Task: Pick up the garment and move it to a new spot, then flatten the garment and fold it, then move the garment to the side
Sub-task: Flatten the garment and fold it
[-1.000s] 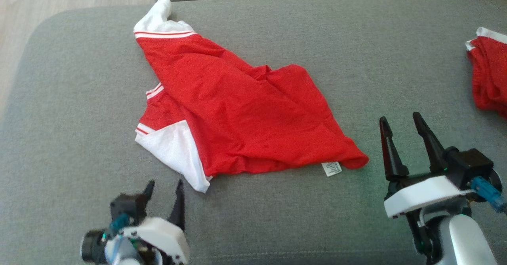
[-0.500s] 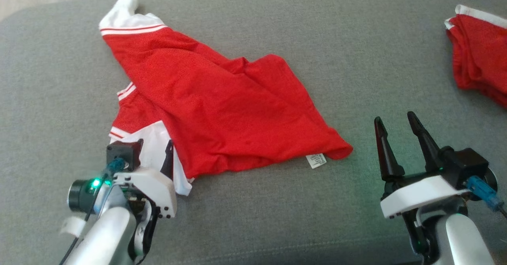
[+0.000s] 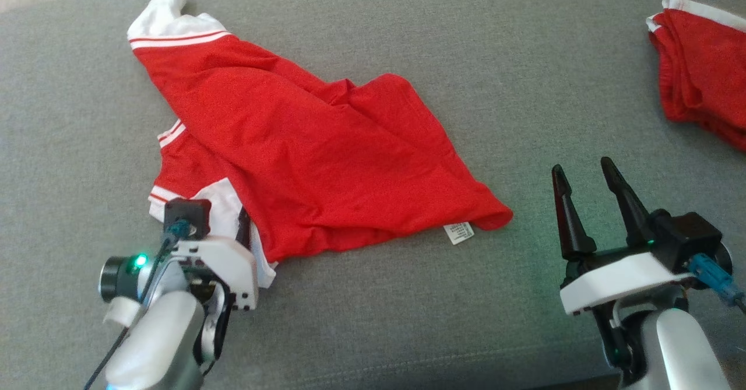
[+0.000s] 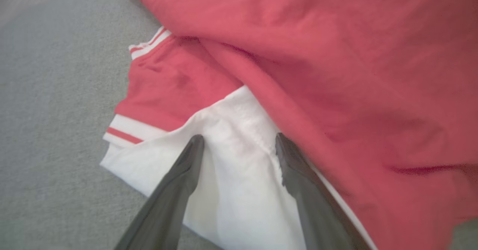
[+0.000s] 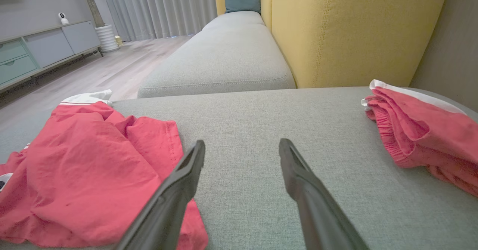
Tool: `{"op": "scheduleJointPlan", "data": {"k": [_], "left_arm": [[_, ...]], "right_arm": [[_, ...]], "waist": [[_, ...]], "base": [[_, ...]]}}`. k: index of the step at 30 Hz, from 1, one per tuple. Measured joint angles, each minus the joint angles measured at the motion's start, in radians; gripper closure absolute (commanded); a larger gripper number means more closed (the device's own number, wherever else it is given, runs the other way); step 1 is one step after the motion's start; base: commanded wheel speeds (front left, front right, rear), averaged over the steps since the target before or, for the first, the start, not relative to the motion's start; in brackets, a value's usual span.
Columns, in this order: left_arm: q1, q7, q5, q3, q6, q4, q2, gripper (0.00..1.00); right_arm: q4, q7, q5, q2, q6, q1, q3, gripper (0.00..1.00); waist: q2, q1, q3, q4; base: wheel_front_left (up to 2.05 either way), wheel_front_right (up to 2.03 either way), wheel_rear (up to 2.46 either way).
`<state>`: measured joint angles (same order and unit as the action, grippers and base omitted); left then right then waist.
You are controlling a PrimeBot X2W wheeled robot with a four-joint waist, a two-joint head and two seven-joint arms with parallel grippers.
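Note:
A red garment (image 3: 326, 157) with white, striped sleeves lies crumpled and partly folded over itself on the grey sofa cushion (image 3: 466, 58). My left gripper (image 3: 224, 227) is down on its near white sleeve (image 3: 218, 200). In the left wrist view the gripper (image 4: 239, 141) is open, and both fingers rest on the white fabric (image 4: 231, 130) beside the red edge (image 4: 336, 55). My right gripper (image 3: 583, 168) hovers open and empty to the right of the garment's near corner. The right wrist view has the gripper (image 5: 242, 143) over bare cushion, with the garment (image 5: 86, 160) at its left.
A second red garment (image 3: 699, 92) with white trim lies bunched at the cushion's far right (image 5: 418, 126). A white label (image 3: 458, 232) sticks out at the garment's near hem. A yellow sofa back (image 5: 354, 29) rises behind the cushion. Wooden floor lies to the left.
The head camera has shifted, moving the whole picture. My left gripper has moved forward from short of the garment onto the white sleeve. The right gripper has held its place.

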<state>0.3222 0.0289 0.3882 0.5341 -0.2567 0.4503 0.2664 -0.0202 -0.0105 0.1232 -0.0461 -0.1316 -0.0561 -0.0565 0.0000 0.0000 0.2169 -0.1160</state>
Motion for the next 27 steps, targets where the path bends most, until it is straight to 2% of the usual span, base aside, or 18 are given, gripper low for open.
{"op": "scheduleJointPlan", "data": {"k": [13, 14, 18, 19, 22, 26, 27], "left_arm": [[0.114, -0.004, -0.026, 0.035, 0.011, 0.113, -0.036, 0.0], [0.114, -0.004, -0.026, 0.035, 0.011, 0.113, -0.036, 0.04], [0.115, -0.012, -0.024, 0.033, 0.01, 0.124, -0.037, 0.53], [0.115, -0.016, -0.023, 0.031, 0.01, 0.125, -0.037, 0.53], [0.114, -0.025, -0.009, 0.026, 0.005, 0.126, -0.038, 0.67], [0.112, -0.031, 0.002, 0.019, 0.001, 0.126, -0.038, 1.0], [0.112, -0.032, 0.002, 0.017, 0.001, 0.127, -0.038, 1.0]], "right_arm": [[-0.005, -0.004, 0.0, 0.0, 0.0, -0.018, -0.002, 0.0], [-0.005, -0.004, 0.0, 0.0, 0.0, -0.018, -0.002, 0.0], [-0.006, -0.008, 0.0, 0.0, 0.0, -0.018, 0.001, 0.0], [-0.006, -0.009, 0.0, 0.0, 0.0, -0.018, 0.003, 0.0], [-0.007, -0.013, 0.004, 0.0, 0.0, -0.018, 0.006, 0.0], [-0.01, -0.013, 0.009, 0.0, 0.0, -0.018, 0.003, 0.0], [-0.01, -0.013, 0.009, 0.0, 0.0, -0.018, 0.002, 0.0]], "waist": [[0.0, 0.0, 0.018, -0.02], [0.0, 0.0, 0.018, -0.02], [0.0, 0.0, 0.018, -0.018], [0.0, 0.0, 0.018, -0.016], [0.0, 0.0, 0.016, -0.008], [0.0, 0.0, 0.012, 0.003], [0.0, 0.0, 0.012, 0.005]], "base": [[0.0, 0.0, 0.0], [0.0, 0.0, 0.0], [0.0, 0.0, 0.0], [0.0, 0.0, 0.0], [0.0, 0.0, 0.0], [0.0, 0.0, 0.0], [0.0, 0.0, 0.0]]}}
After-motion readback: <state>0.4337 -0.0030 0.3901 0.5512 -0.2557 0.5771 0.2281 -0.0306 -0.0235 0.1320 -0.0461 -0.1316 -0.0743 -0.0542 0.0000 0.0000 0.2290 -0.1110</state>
